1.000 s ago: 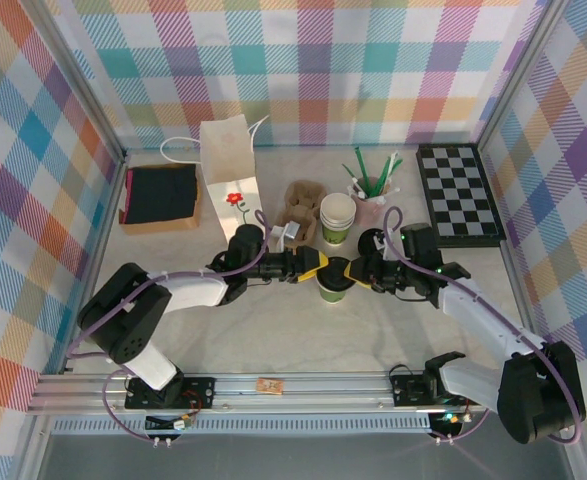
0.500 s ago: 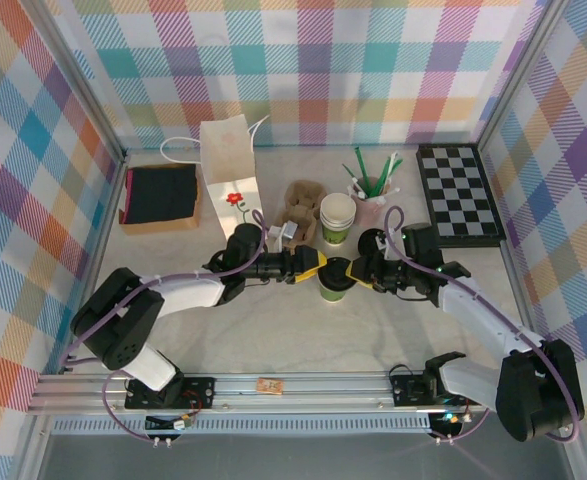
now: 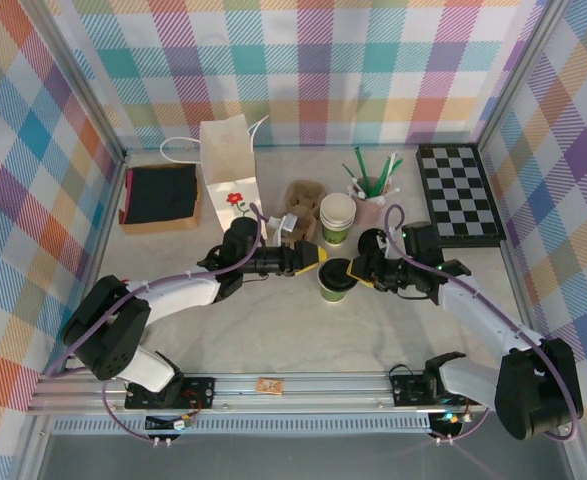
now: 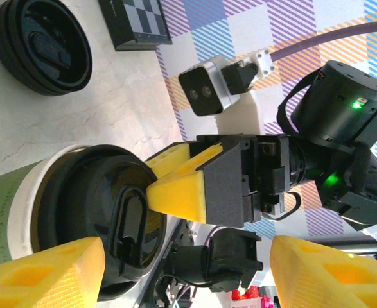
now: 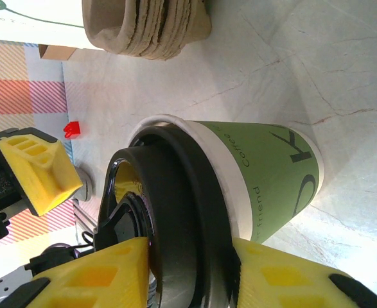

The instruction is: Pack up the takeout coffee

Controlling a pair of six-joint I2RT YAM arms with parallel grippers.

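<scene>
The takeout coffee [image 3: 333, 282], a green paper cup with a white rim and a black lid, stands upright mid-table. My right gripper [image 3: 352, 272] reaches it from the right. In the right wrist view its yellow fingers [image 5: 90, 277] press both sides of the black lid [image 5: 175, 212] above the green body [image 5: 265, 173]. My left gripper [image 3: 313, 258] hovers open just left of the cup. In the left wrist view its wide-spread fingers [image 4: 47, 273] hold nothing, and the lid [image 4: 92, 218] sits beside the left one.
A white paper bag [image 3: 228, 150] stands at the back left beside a black box [image 3: 160, 195]. Cardboard carriers [image 3: 301, 205], a cup stack [image 3: 337, 218], a straw holder [image 3: 371, 188], a spare black lid [image 4: 42, 45] and a checkerboard [image 3: 460, 195] crowd the back right.
My left gripper has drawn back a little up and left from the cup, jaws still wide. The cup and my right gripper have stayed nearly in place.
</scene>
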